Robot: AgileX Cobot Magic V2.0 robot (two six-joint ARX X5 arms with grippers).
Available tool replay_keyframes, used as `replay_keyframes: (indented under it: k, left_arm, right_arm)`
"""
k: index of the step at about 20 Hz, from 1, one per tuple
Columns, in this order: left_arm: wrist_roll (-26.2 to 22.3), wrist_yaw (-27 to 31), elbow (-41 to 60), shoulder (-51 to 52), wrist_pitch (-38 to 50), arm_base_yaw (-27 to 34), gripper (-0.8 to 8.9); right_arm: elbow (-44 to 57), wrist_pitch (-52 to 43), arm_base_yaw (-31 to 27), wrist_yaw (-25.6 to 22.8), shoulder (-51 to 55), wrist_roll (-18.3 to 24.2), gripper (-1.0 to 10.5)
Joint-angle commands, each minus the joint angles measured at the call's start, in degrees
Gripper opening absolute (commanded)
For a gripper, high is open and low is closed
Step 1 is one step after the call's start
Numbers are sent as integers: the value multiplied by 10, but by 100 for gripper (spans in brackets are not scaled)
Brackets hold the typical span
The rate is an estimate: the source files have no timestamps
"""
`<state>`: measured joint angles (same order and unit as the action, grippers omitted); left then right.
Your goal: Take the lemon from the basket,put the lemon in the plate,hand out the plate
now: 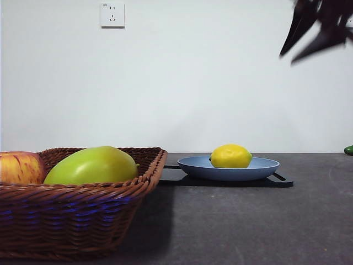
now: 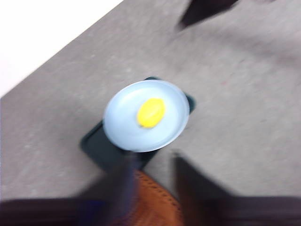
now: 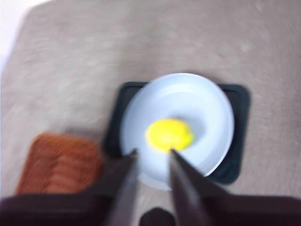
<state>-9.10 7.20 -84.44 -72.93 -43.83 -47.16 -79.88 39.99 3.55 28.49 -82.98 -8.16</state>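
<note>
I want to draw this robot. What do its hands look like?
Both hands are black pincers. The right gripper has two long, flat jaws that narrow to thin tips. The left gripper has the same dark pair, blurred. In the front view, one gripper shows as black pointed blades. No cables or markings can be made out.

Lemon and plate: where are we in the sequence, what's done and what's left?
Done: the lemon sits in the plate, out of the basket; the plate rests on the black tray. In hand: nothing is gripped. The right gripper hangs above the plate, jaws open and empty; the left gripper is open too, above the basket's edge. Left: grasping the plate and handing it out.
</note>
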Motion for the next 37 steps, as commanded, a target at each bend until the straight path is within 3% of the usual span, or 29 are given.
replay_keyframes:
  k: [1,4,5,9,11,12,18,22,25,37]
  left_arm:
    - [-32,2,-11,-6,5,18,6]
    - [-35,-1,-11,-5,-36,64,6]
    - [-34,-4,-11,-5,-58,81,6]
    - [-19,-105,5,2,-121,154,6]
    - [-10,-121,56,31,-75,173,6]
    - [2,-121,93,53,-39,178,6]
    - [63,-118,371,247,207,181,6]
    - [111,-118,521,368,324,180,6]
    - [139,-118,574,422,360,180,6]
    - [138,-118,574,417,361,180,8]
  right_arm:
    - [-10,53,12,0,53,45,4]
    - [-10,172,36,-16,118,66,3]
    - [-10,210,48,-43,132,68,3]
    - [4,313,124,-305,183,41,3]
    - [50,267,159,-383,229,21,3]
    - [85,223,176,-396,260,17,3]
    - [363,-117,253,-394,479,16,3]
    - [529,-277,280,-393,584,12,3]
    - [574,-299,285,-392,606,-19,4]
    - [574,-297,285,-395,606,-18,3]
